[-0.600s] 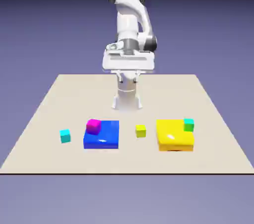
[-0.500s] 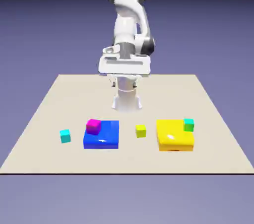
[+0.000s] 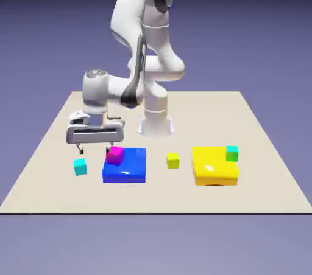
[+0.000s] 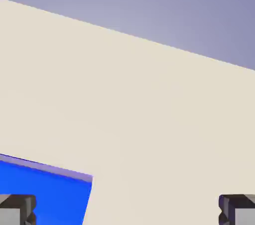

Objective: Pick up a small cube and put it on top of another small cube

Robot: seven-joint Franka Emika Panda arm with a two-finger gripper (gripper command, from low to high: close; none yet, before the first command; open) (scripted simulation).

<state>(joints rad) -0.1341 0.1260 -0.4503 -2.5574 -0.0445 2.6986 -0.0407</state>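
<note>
Fingers [image 3: 94,149] spread wide and empty, I've swung down from high above the table [image 3: 256,146] toward the exterior view's left — hovering beside the small cyan cube [image 3: 80,167], untouched near the blue slab [image 3: 128,169].

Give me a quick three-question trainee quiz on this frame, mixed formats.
1. True or false: the gripper holds the small cyan cube.
2. Which cube sits on the blue slab? A) magenta B) yellow C) teal
3. Fill in: the teal cube rests on the ____ slab.

Key:
1. False. The jaws are open and empty, above the table, and the cube lies on it.
2. A, the magenta cube.
3. Yellow.
</note>
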